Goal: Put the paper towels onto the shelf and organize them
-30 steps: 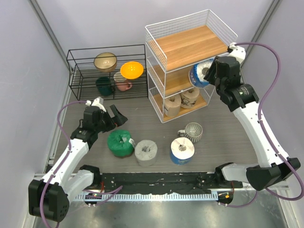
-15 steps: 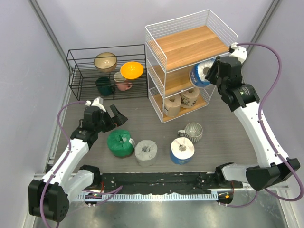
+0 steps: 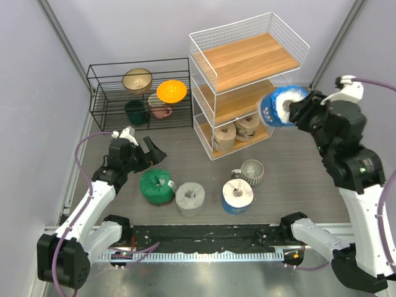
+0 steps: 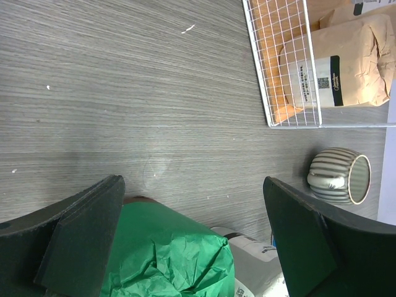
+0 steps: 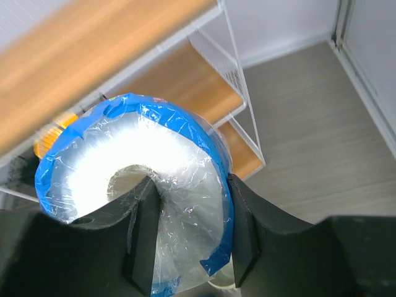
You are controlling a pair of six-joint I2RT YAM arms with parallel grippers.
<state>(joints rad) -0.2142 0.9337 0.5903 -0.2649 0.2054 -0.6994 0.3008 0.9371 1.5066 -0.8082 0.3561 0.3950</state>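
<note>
Top view: the right gripper [image 3: 291, 112] is clamping a blue-wrapped roll [image 3: 276, 105] in the air just off the right side of the shelf [image 3: 247, 60], level with the middle tier, core tilted. Left wrist view: the left gripper [image 4: 192, 192] is hanging spread apart over the green roll [image 4: 167, 257]. Right wrist view: the fingers [image 5: 244, 235] are pinching the roll's wall, and the shelf is lying ahead and to the left.

Left wrist view cuts off the green roll [image 4: 173, 260] — right wrist view blurs the shelf [image 5: 93, 37].
</note>
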